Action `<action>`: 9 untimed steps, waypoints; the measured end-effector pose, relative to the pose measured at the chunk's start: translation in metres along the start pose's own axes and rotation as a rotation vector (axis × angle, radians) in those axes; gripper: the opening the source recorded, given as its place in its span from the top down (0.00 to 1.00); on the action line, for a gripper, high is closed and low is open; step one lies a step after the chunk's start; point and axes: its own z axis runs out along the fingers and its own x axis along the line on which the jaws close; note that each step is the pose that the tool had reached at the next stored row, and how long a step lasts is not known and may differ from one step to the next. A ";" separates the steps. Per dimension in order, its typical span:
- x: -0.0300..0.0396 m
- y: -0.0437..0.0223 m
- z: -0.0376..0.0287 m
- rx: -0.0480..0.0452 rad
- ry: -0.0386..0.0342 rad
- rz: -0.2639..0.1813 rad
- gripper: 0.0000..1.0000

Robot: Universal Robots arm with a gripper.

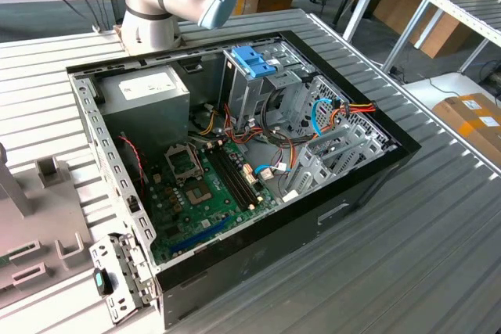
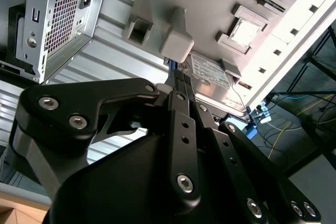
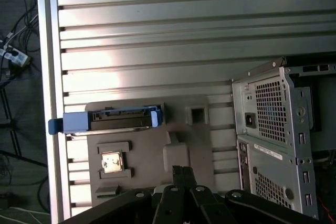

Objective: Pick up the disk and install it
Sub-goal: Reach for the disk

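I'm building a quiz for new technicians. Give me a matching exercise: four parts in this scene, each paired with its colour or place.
1 disk
2 motherboard
3 latch
4 power supply

A green
B bright blue, atop the drive cage
C slotted in the grey holder, outside the case
D silver box inside the case

Pairs: 1-C, 2-A, 3-B, 4-D

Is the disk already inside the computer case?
No, in the first wrist view the disk lies on the grey holder outside the case.
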 end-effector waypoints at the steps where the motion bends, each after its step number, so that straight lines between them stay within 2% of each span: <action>1: 0.0007 0.0000 0.0000 0.0000 0.0000 0.000 0.90; 8: 0.0043 -0.0003 -0.0001 0.0000 0.0000 0.000 0.90; 9: 0.0064 -0.0005 -0.0002 0.0000 0.0000 0.000 0.90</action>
